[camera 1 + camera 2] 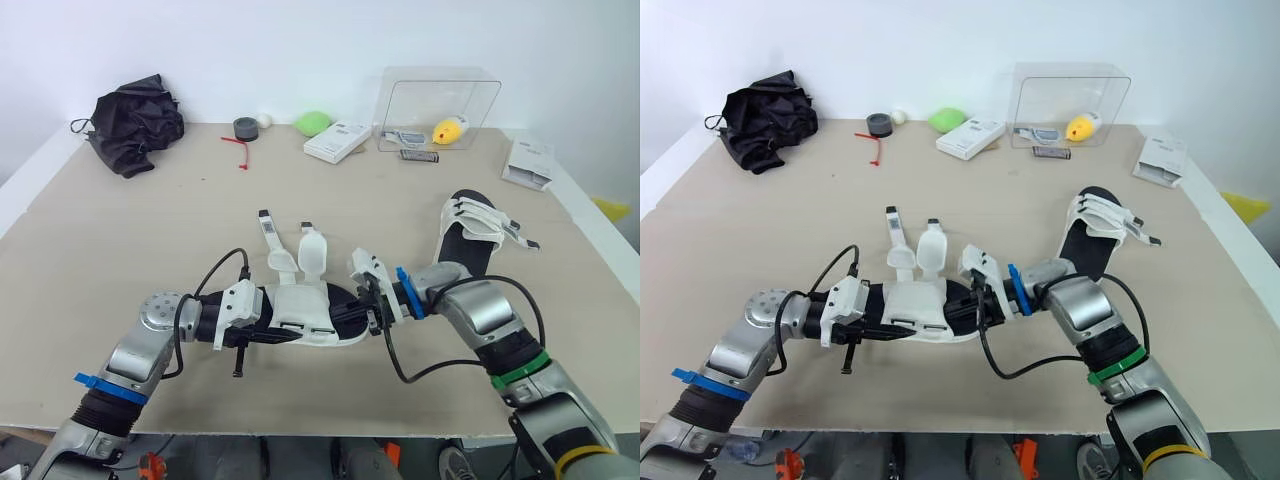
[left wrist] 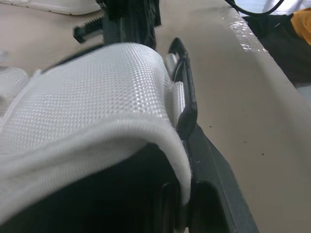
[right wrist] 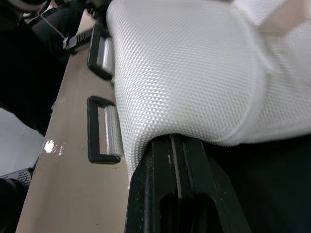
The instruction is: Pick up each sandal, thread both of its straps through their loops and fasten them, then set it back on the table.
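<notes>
A white-strapped sandal (image 1: 305, 315) lies lengthwise between the robot's two arms near the front edge of the table (image 1: 120, 240), its long axis running from left to right. Whether the sole is lifted clear of the tabletop cannot be told.

Both straps are undone. The narrow strap (image 1: 268, 238) and the broad strap (image 1: 312, 250) fold out from the far side of the sandal, away from the robot. The black loops (image 3: 103, 130) they must pass through sit along the sandal's near side, one of them seen edge-on beside the mesh upper (image 2: 187, 97). Each strap will therefore have to cross the sandal's full width, at right angles to its long axis.

The left gripper (image 1: 262, 322) has its fingers closed on the sandal's left end. The right gripper (image 1: 368, 308) is clamped on the right end, so neither has a finger free. The broad strap rises nearer the right gripper and the narrow one nearer the left, so the right arm looks better placed to let go and take a strap.

Beyond the sandal's right end, well apart, the second sandal (image 1: 478, 232) rests with its straps undone.
</notes>
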Controlling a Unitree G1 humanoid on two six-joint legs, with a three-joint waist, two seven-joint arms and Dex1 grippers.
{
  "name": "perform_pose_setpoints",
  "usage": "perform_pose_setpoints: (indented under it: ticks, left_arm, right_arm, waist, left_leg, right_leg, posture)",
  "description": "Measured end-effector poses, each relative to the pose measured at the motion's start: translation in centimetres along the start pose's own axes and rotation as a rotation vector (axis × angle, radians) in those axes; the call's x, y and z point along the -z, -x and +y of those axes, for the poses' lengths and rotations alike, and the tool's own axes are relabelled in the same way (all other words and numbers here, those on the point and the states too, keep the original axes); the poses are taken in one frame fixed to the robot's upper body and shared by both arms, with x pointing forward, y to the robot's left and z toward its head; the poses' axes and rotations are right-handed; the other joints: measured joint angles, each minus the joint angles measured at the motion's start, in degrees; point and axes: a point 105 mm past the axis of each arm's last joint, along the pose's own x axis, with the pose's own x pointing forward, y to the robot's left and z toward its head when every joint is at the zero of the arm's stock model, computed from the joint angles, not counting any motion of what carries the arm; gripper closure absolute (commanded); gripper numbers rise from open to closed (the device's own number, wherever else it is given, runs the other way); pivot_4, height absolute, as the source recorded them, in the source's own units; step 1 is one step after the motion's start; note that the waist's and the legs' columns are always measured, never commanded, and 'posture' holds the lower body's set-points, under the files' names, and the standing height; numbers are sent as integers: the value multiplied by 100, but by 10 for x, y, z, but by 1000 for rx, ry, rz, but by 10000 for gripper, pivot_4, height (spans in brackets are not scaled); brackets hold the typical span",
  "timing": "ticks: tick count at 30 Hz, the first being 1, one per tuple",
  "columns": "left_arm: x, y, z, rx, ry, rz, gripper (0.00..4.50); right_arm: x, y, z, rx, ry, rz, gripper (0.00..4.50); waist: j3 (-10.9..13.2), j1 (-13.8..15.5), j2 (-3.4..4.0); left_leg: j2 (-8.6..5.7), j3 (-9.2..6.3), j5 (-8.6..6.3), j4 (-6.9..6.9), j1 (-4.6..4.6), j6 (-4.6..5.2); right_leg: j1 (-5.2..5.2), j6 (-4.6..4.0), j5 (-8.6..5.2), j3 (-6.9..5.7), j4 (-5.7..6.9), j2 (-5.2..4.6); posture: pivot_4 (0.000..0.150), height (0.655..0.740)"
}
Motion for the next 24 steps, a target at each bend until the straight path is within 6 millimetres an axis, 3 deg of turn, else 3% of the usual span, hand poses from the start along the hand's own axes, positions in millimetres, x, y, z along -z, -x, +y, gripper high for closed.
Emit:
perform_pose_setpoints:
  ticks: [6, 14, 24]
  left_arm:
    - [2, 1, -1, -1, 8, 5, 45000]
    - [6, -2, -2, -3, 35, 15, 45000]
    - [9, -3, -3, 0, 46, 27, 45000]
  right_arm:
    - [5, -5, -1, 3, -14, -25, 44402]
    - [19, -6, -10, 24, -50, -56, 44402]
    - [20, -10, -10, 26, 16, 13, 44402]
  waist:
    - [-31, -2, 3]
    - [-68, -2, -13]
    - [-165, 1, -36]
  left_leg:
    - [9, 1, -3, -9, 17, 4]
    - [23, 5, -4, -18, 117, 2]
    - [24, 3, -12, -28, 141, -7]
  right_leg:
    - [10, -10, -8, -1, 0, 13]
    - [97, -18, -50, -1, -1, 18]
    - [105, -25, -62, 8, -1, 3]
  posture:
    - [1500, 7400]
    - [1500, 7400]
    - [1500, 7400]
